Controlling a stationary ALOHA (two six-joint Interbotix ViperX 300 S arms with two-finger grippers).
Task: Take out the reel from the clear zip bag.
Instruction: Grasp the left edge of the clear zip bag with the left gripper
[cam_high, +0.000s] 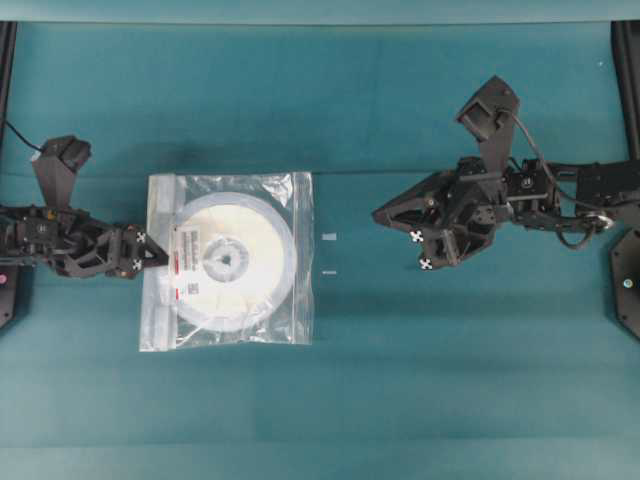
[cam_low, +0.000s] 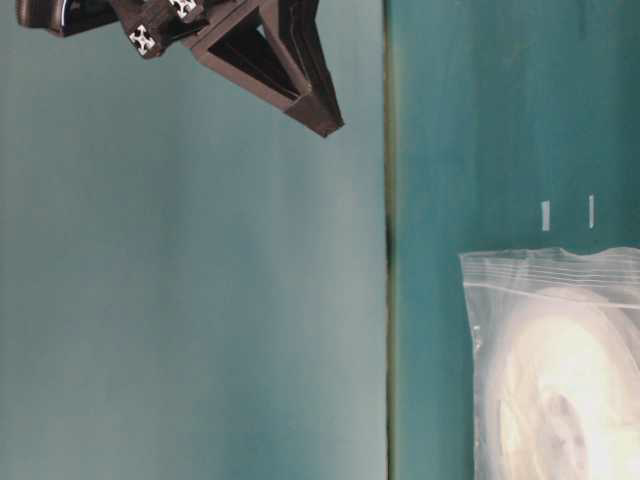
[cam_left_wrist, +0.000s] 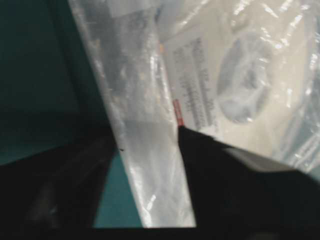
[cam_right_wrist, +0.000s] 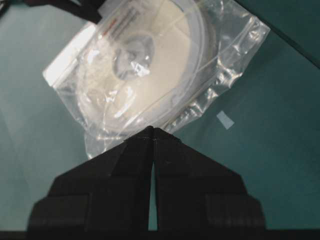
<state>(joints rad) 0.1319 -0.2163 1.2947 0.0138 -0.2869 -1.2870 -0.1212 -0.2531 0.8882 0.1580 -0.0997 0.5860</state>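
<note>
The reel (cam_high: 232, 262) lies inside the clear zip bag (cam_high: 228, 188) on the table (cam_high: 400, 400). The left gripper (cam_high: 160, 253) is at the bag's left edge. The right gripper (cam_high: 385, 214) is far off to the right.

Robotics laboratory bench. A teal mat (cam_high: 330, 400) covers the whole work surface; two black robot arms, left arm (cam_high: 60, 240) and right arm (cam_high: 540, 195), are mounted at opposite ends of the mat, with small white tape marks (cam_high: 330, 237) near its centre.
</note>
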